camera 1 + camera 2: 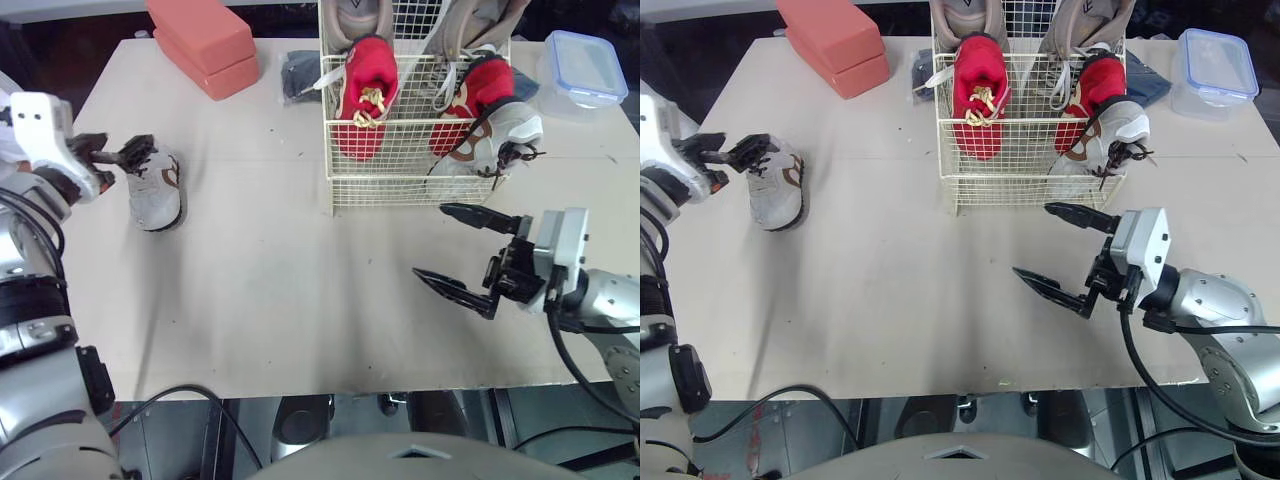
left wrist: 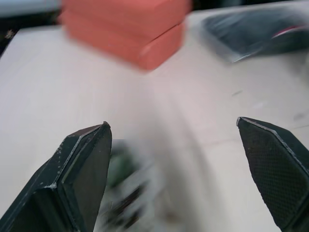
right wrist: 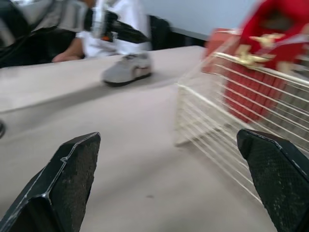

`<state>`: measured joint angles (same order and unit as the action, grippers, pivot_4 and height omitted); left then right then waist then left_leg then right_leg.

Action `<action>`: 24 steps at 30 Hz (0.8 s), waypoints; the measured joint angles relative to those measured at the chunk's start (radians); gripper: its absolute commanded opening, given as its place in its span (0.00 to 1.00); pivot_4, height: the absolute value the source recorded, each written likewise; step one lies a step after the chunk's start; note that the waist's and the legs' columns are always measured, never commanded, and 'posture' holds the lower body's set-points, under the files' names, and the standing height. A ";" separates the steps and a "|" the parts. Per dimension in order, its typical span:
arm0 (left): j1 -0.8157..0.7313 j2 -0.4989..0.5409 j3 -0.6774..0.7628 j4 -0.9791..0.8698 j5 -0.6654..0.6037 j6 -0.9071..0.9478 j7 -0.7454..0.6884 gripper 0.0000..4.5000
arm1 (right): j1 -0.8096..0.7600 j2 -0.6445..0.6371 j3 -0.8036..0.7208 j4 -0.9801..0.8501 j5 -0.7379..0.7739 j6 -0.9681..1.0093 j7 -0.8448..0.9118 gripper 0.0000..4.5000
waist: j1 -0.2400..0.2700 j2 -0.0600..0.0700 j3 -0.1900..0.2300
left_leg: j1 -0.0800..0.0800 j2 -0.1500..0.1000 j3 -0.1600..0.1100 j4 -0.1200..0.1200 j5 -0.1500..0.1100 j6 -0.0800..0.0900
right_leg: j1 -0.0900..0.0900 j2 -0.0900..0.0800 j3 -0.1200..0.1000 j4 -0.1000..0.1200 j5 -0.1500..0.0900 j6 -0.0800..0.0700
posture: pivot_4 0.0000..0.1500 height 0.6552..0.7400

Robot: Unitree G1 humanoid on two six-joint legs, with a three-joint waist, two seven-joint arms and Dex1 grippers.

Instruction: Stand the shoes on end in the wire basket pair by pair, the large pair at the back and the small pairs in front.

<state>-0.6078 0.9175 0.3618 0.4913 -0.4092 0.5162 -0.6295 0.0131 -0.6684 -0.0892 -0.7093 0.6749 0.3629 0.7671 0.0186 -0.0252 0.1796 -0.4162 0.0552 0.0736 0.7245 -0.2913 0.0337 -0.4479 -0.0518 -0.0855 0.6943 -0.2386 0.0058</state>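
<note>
Five shoes are already up on end in the wire basket: the large pale pair at the back, the two red shoes standing toe-down ahead of them, and one small white sneaker leaning into the front right corner with its laces spilling through the mesh. That leaves its partner, the loose white sneaker, lying sole-down out on the left side of the table, well apart from the basket, and it looks like the last piece of the job. The left gripper is right at that shoe's heel end with its fingers spread wide; the left wrist view has both black pads apart with a blurred shape low between them, so nothing is pinched yet. Going in at the collar makes sense, I'd say, since a hold there lets the shoe hang and drop in toe-first like the others. The right gripper hovers just in front of the basket's right front corner, fingers splayed and empty — probably waiting there because the shoe has a long way to cross, so a hand-over or a steadying touch may be needed. The stacked salmon blocks, a dark folded item and a lidded clear container sit along the far edge, out of the carry path. The risk I see is those dangling laces snagging on the wire.
</note>
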 measured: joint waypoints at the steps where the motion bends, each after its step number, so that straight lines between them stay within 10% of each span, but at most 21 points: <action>1: -0.021 0.004 0.000 0.046 0.007 -0.008 -0.009 1.00 | -0.002 0.005 0.009 0.010 -0.012 -0.015 0.012 0.99 | 0.002 -0.001 0.000 | 0.000 0.000 0.000 0.000 0.000 0.000 | 0.000 -0.001 -0.001 0.000 0.000 0.000 | 1.00 0.36; 11: -0.327 0.037 -0.124 0.589 0.185 -0.142 -0.086 1.00 | -0.061 0.048 0.078 0.082 -0.090 -0.072 0.054 0.99 | -0.004 -0.006 0.000 | -0.001 -0.001 0.000 0.001 0.002 -0.003 | 0.000 -0.001 -0.005 0.001 0.002 -0.003 | 1.00 0.36; 24: -0.459 0.036 -0.168 0.789 0.307 -0.136 -0.019 0.94 | -0.068 0.070 0.082 0.089 -0.126 -0.086 0.044 1.00 | -0.005 -0.008 0.000 | 0.000 -0.001 0.001 0.001 0.002 -0.003 | 0.000 -0.001 -0.005 0.002 0.001 -0.002 | 1.00 0.36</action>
<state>-1.0664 0.9537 0.1939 1.2802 -0.1023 0.3804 -0.6486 -0.0549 -0.5988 -0.0072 -0.6200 0.5484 0.2766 0.8115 0.0134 -0.0327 0.1795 -0.4163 0.0547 0.0742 0.7256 -0.2895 0.0307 -0.4481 -0.0533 -0.0907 0.6963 -0.2374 0.0039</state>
